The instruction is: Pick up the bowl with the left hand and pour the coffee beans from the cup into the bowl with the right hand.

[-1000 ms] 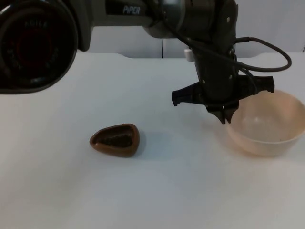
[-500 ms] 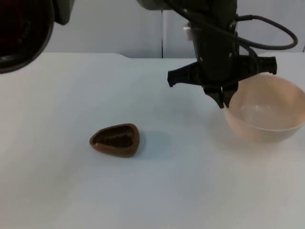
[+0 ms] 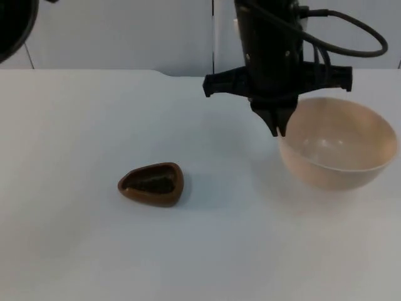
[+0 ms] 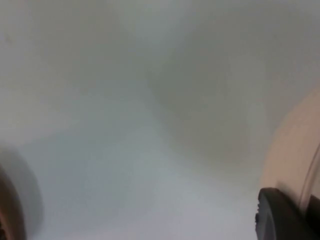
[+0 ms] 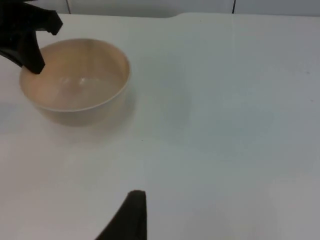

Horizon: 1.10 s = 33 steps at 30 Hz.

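top view, left gripper: hung over the table at the bowl's left rim, fingertips pinched together on that rim.
top view, bowl: beige, upright, held at its rim by the left gripper; it looked lifted just off the table, though i could not be sure.
top view, cup: brown, stood upright on the table, well apart from the bowl, its mouth facing up.
top view, coffee beans: dark, sat inside the cup.
top view, wall: grey, stood behind the table's far edge.
left wrist view, bowl: a beige wall of it lay close against a black fingertip; the fingertip pressed on the rim.
left wrist view, cup: a brown edge of it was visible, far from the bowl.
right wrist view, bowl: stood out beige over the white table, with the left gripper on its rim.
right wrist view, right gripper: a black fingertip waited above bare table, well apart from the bowl; i could not tell whether its fingers were apart or together.
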Motion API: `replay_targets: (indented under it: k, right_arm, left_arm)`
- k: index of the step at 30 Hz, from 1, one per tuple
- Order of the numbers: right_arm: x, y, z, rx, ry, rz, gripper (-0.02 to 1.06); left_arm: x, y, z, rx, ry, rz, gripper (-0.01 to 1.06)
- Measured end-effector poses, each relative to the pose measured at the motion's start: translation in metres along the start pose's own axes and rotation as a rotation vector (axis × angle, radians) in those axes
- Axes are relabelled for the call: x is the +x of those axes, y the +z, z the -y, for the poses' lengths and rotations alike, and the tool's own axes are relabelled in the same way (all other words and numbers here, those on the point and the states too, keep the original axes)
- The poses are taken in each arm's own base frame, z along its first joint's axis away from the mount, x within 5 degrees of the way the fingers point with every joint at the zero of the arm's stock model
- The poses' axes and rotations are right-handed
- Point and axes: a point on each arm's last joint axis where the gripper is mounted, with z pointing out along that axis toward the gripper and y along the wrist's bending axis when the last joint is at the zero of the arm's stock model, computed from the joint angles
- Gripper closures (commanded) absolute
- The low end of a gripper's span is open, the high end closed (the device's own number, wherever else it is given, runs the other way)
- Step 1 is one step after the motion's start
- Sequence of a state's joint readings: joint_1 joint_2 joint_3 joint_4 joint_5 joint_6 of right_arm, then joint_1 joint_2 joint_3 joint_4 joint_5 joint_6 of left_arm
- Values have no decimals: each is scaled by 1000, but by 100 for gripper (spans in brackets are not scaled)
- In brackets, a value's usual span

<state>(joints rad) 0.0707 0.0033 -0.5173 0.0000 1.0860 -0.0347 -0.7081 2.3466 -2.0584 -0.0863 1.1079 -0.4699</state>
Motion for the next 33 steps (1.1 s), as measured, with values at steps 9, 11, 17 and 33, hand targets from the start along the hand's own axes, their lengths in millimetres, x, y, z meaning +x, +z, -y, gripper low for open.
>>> replay_targets:
  k: [9,11,17,33]
  right_arm:
    - [0,0,0,0,0,0,-1]
    - [0,0,0,0,0,0,-1]
    - [0,0,0,0,0,0,-1]
    - [0,0,0,0,0,0,-1]
  left_arm:
    - [-2,-18,-3,18,32,8,105]
    - [-2,-21,-2,24,47,11,105]
    - [8,-22,-9,23,54,1,105]
    - [52,-63,-105,46,-107,74,105]
